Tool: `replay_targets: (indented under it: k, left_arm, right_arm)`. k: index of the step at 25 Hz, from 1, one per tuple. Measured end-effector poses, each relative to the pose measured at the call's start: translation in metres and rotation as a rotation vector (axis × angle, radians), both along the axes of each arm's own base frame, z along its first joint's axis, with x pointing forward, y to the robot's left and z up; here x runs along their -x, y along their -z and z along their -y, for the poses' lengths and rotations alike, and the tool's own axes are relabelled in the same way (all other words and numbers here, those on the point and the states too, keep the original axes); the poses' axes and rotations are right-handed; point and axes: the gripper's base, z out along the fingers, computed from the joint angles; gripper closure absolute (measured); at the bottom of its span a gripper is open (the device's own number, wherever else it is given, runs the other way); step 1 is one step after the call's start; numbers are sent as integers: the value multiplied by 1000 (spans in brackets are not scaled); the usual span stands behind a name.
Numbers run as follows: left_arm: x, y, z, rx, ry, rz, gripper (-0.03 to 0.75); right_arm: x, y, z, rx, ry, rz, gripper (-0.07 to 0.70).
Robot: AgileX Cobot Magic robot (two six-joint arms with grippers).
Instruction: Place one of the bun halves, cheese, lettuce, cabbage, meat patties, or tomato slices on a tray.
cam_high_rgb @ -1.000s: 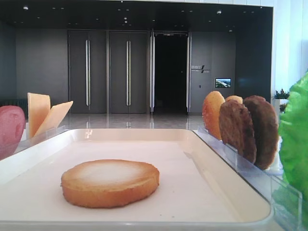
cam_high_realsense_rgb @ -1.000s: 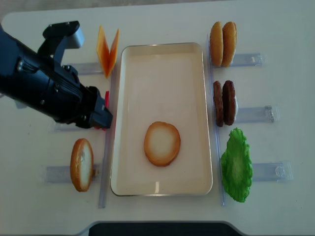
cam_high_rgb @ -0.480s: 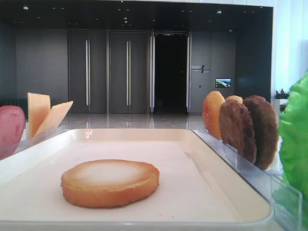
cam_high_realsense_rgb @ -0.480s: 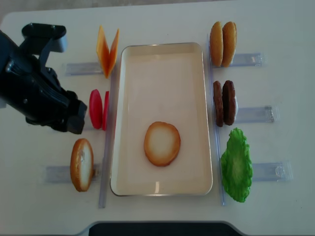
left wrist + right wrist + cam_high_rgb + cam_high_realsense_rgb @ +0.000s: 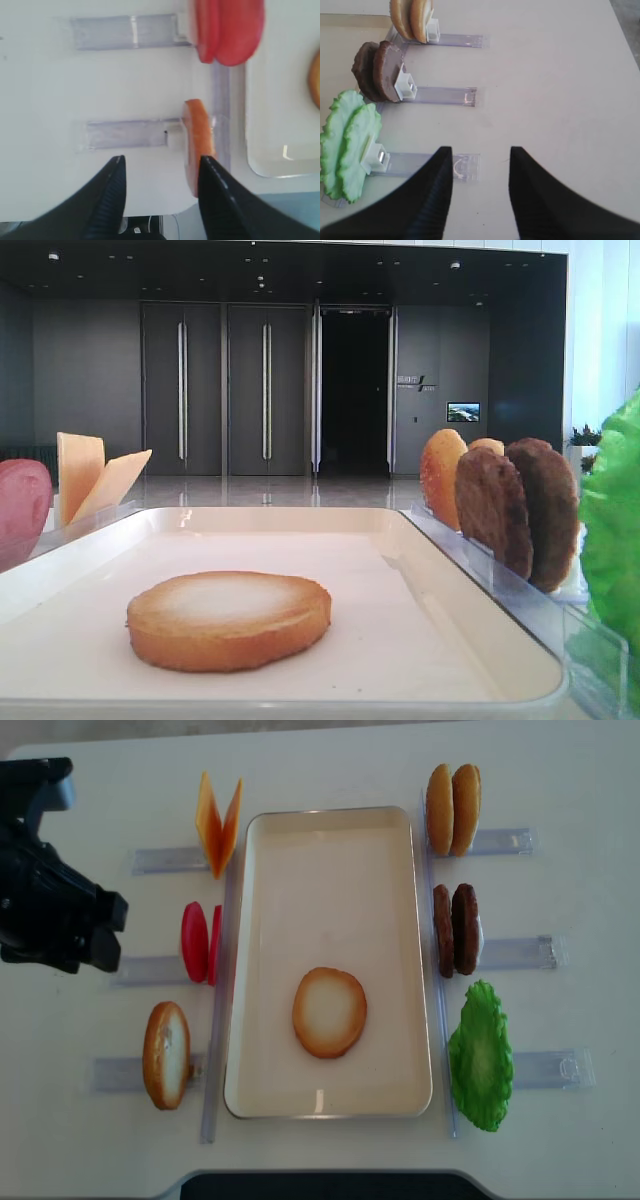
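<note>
Left gripper point(image 5: 160, 192) reads to me as open: in its wrist view the two dark fingers point(image 5: 112, 192) stand well apart with nothing between them, hanging above the white table point(image 5: 330, 760) over a clear plastic holder point(image 5: 130, 134), touching nothing. From overhead that arm point(image 5: 50, 910) sits at the table's left edge, clear of the food. Right gripper point(image 5: 479, 192) is open too, its fingers spread over bare table just right of the lettuce's holder, empty. Count as I see it: one bun half point(image 5: 329, 1011) lies flat, pale face up, inside the cream tray point(image 5: 330, 820), in the near half of the tray toward its front rim. A second bun half point(image 5: 166, 1054) stands on edge in a holder off the tray's near-left corner. Two more bun halves point(image 5: 452, 808) stand as a pair off the far-right corner. Two meat patties point(image 5: 455, 929) stand on edge beside the right rim at mid-length. The lettuce point(image 5: 481, 1056) stands off the near-right corner; the right wrist view shows two leaves side by side. Two tomato slices point(image 5: 200, 942) stand just left of the left rim. Two cheese slices point(image 5: 218, 820) lean apart in a V off the far-left corner. Six clear holders in all, three along each long side of the tray.
</note>
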Motion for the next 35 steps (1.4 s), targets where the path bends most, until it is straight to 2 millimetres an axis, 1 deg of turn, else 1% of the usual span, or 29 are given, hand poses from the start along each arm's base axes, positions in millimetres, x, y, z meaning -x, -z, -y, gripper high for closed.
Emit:
replay_targets:
  k: [4, 8, 11, 14, 17, 19, 21, 28, 32, 35]
  left_arm:
    - [1, -4, -25, -30, -98, 20, 357]
    - [1, -4, -42, -47, -146, 20, 357]
    - [2, -4, -47, -56, -149, 19, 357]
    - [2, -4, -49, -60, -147, 19, 357]
    - [8, -5, -48, -62, -133, 27, 357]
    - [17, -3, -48, -63, -128, 30, 357]
    - [31, -4, -47, -64, -127, 52, 357]
    - [97, -10, -41, -47, -99, 199, 362]
    - [133, -8, -38, -38, -91, 308, 366]
    - [156, -3, -36, -32, -84, 383, 367]
  right_arm:
    - [0, 0, 0, 1, 0, 0, 338]
    - [0, 0, 0, 1, 0, 0, 338]
    - [0, 0, 0, 1, 0, 0, 338]
    - [0, 0, 0, 0, 0, 0, 338]
    - [0, 0, 0, 0, 0, 0, 338]
    - [0, 0, 0, 0, -1, 0, 338]
    - [0, 0, 0, 0, -2, 0, 338]
    - [0, 0, 0, 0, -2, 0, 338]
    - [0, 0, 0, 0, -2, 0, 338]
    - [0, 0, 0, 0, -2, 0, 338]
